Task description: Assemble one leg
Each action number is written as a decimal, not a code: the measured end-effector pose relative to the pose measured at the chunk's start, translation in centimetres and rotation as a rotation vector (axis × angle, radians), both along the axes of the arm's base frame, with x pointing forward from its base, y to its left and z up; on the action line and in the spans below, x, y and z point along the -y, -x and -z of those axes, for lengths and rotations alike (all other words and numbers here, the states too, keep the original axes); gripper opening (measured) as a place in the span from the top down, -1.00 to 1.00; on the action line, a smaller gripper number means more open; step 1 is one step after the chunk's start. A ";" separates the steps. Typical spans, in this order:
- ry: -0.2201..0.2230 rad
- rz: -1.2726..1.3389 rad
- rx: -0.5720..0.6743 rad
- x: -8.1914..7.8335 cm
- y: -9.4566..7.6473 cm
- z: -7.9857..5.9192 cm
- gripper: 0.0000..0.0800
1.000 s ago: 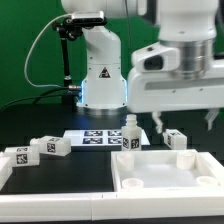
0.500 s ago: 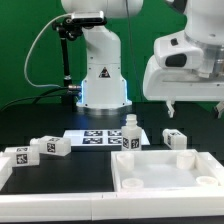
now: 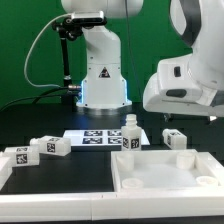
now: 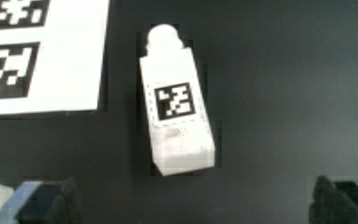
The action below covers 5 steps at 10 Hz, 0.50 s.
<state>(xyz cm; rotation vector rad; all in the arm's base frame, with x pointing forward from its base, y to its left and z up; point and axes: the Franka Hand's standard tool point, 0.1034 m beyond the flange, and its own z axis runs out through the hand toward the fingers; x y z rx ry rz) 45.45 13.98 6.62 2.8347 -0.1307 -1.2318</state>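
The gripper [image 4: 190, 203] hung with its fingers spread wide apart, holding nothing, above the leg [image 4: 176, 105], which sat on the black table [image 4: 282, 90] just beside the marker board [image 4: 43, 60].

The leg [image 4: 176, 105] is showing as smooth white plastic with only a soft sheen, and the tag [image 4: 174, 99] on its face is looking like flat black-and-white print. The table [image 4: 282, 60] under it is reading black and matt, soaking up the light. The marker board [image 4: 34, 60] is coming across as a thin, flat white sheet with crisp printed squares and no gloss. Over in the exterior view, the arm's shell [image 3: 190, 85] is gleaming: glossy white moulded plastic, catching highlights. The square top [image 3: 165, 172] is appearing duller, smooth-walled white plastic. The fingers [image 4: 350, 198] of the gripper [image 4: 197, 196] are looking dark and matt, though blurred.
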 end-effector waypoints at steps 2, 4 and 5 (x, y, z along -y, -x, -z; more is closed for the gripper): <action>0.002 0.005 -0.057 0.2 -0.3 0.7 -0.62; 0.011 0.013 -0.076 0.0 0.4 1.4 -0.62; 0.013 0.009 -0.094 -0.1 0.9 2.2 -0.62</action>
